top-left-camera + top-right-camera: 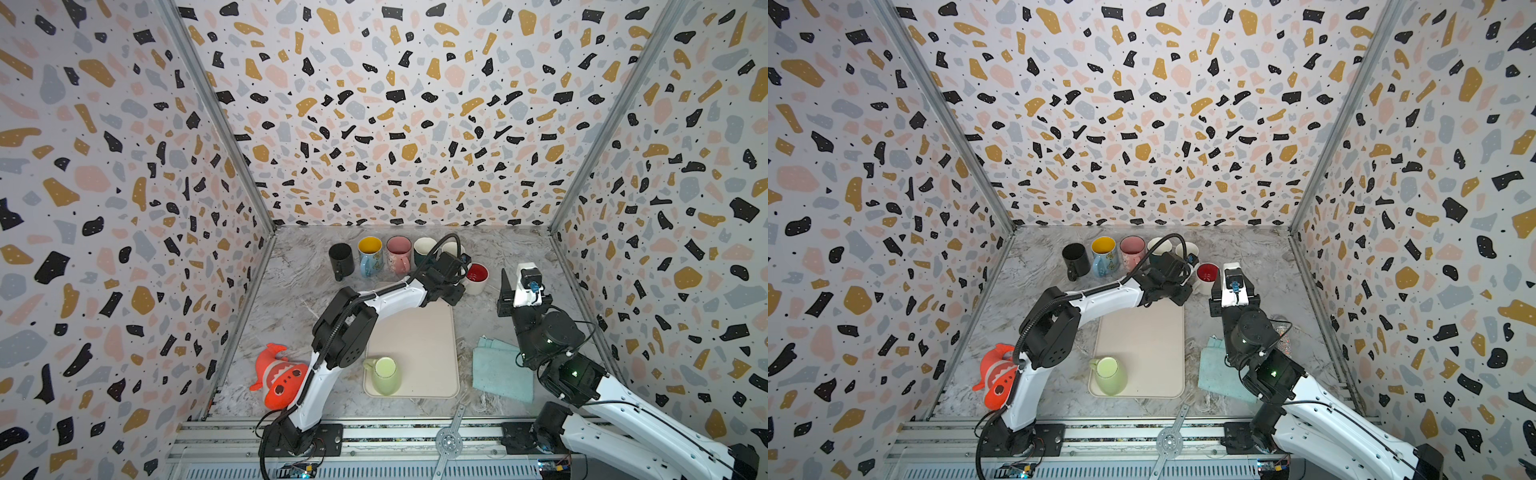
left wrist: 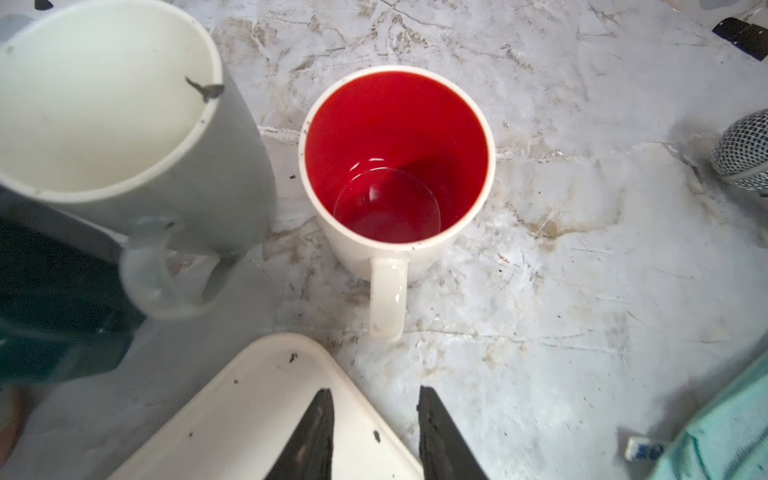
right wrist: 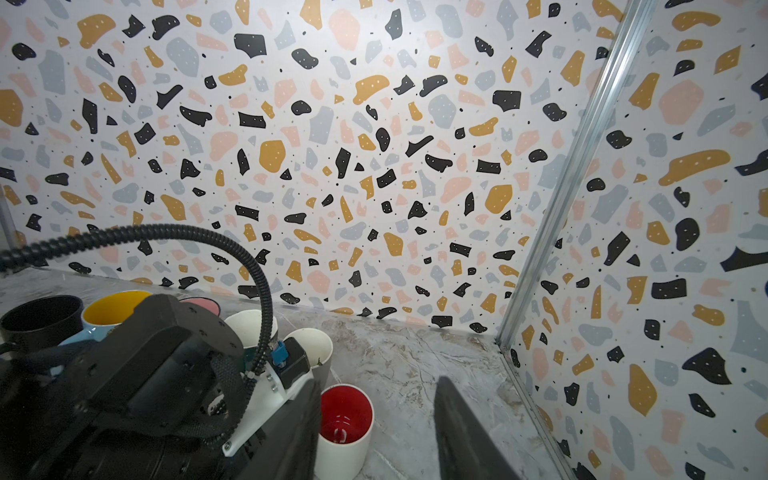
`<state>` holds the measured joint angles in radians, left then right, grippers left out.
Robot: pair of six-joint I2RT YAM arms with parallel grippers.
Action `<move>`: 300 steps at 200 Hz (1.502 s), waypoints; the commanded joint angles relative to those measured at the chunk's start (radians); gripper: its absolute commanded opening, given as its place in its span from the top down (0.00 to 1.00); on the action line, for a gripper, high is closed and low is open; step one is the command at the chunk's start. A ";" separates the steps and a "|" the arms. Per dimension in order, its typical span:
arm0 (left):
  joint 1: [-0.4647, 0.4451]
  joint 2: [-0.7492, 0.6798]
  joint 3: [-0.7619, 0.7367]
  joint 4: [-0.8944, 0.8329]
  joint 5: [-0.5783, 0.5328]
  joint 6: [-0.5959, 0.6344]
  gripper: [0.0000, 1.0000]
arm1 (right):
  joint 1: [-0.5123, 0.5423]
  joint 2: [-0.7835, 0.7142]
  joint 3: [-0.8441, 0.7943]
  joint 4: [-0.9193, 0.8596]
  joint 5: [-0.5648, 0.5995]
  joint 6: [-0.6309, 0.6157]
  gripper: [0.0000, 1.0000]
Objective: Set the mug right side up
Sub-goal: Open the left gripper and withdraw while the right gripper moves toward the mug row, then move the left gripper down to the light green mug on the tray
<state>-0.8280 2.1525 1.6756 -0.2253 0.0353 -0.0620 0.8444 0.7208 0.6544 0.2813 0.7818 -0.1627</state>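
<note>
The mug (image 2: 395, 166) is white with a red inside. It stands upright on the marble table, mouth up, and shows in both top views (image 1: 476, 277) (image 1: 1207, 277) just behind the back right corner of the cream mat (image 1: 424, 340). In the left wrist view its handle points toward my left gripper (image 2: 374, 395), which is open, a short way back from the handle and empty. One finger hangs over the mat's corner. My right gripper (image 3: 377, 381) is also open and empty, raised to the right of the mug (image 3: 345, 419).
Along the back stand a black mug (image 1: 341, 258), a yellow-lined blue one (image 1: 370, 255), a pink one (image 1: 399, 252), a dark green one (image 1: 424, 249) and a grey one (image 2: 104, 124). A light green mug (image 1: 385, 374) sits on the mat. An orange shark toy (image 1: 280, 376) lies left, a teal cloth (image 1: 500, 370) right.
</note>
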 commanded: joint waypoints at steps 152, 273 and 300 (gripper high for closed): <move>-0.002 -0.784 -0.309 -0.323 -0.226 -0.140 0.55 | 0.004 0.149 0.122 -0.086 -0.181 0.184 0.49; 0.461 -1.075 -0.771 -0.412 0.510 -0.985 0.56 | -0.002 0.346 0.230 -0.175 -0.310 0.283 0.45; 0.460 -1.130 -0.902 -0.352 0.546 -1.194 0.61 | -0.007 0.356 0.234 -0.188 -0.314 0.295 0.44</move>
<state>-0.3706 1.0729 0.8509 -0.6281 0.4515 -0.9760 0.8444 1.0847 0.8436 0.1173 0.4808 0.1047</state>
